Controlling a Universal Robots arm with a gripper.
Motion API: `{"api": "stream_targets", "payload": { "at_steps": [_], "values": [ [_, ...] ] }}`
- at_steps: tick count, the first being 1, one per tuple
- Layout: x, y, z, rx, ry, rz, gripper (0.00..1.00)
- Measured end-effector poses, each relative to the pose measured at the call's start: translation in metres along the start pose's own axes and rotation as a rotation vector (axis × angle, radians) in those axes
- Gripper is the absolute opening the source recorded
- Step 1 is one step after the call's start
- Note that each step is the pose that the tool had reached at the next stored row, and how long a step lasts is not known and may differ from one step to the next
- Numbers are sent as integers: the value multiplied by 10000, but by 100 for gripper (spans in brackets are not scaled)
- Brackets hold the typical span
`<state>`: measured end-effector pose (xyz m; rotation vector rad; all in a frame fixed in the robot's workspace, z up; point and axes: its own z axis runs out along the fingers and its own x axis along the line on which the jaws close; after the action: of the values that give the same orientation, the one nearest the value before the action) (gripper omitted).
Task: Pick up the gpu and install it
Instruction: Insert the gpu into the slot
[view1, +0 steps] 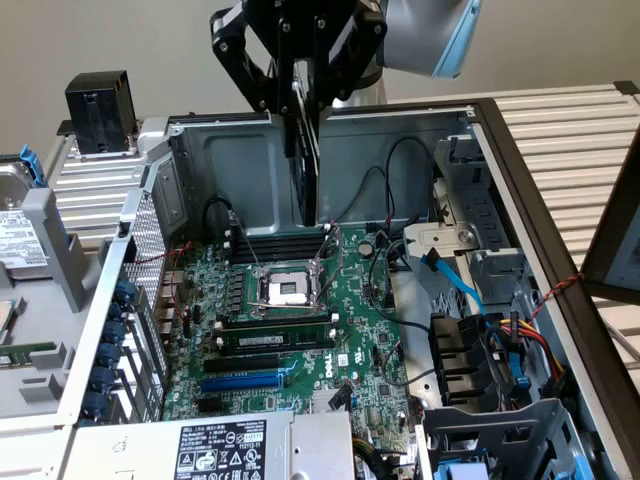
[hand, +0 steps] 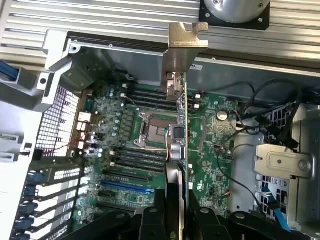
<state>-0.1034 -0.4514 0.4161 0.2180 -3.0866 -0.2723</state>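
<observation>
Gripper (view1: 303, 88) hangs over the open PC case (view1: 240, 170), jaws pinching the gpu (view1: 305, 170) from both faces, so the card hangs upright and edge-on in the ext. view. In the wrist view the fingers (hand: 150, 220) clamp one end and the metal bracket (hand: 182, 50) sits at the far end from them. That grip prob. keeps the contact edge and bracket free for seating. The card looks to be in the air above the motherboard (view1: 300, 335), roughly over the CPU socket (view1: 290, 290) and RAM area, touching nothing. The blue slot (view1: 243, 381) lies apart from it, nearer the PSU (view1: 220, 445), with no card in it, so the gpu is lifted but not installed.
</observation>
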Motion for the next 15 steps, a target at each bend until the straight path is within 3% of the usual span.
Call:
{"api": "stream_targets", "payload": {
  "at_steps": [15],
  "values": [
    [-1,-7,36,62,483,-2691,27]
  ]
}}
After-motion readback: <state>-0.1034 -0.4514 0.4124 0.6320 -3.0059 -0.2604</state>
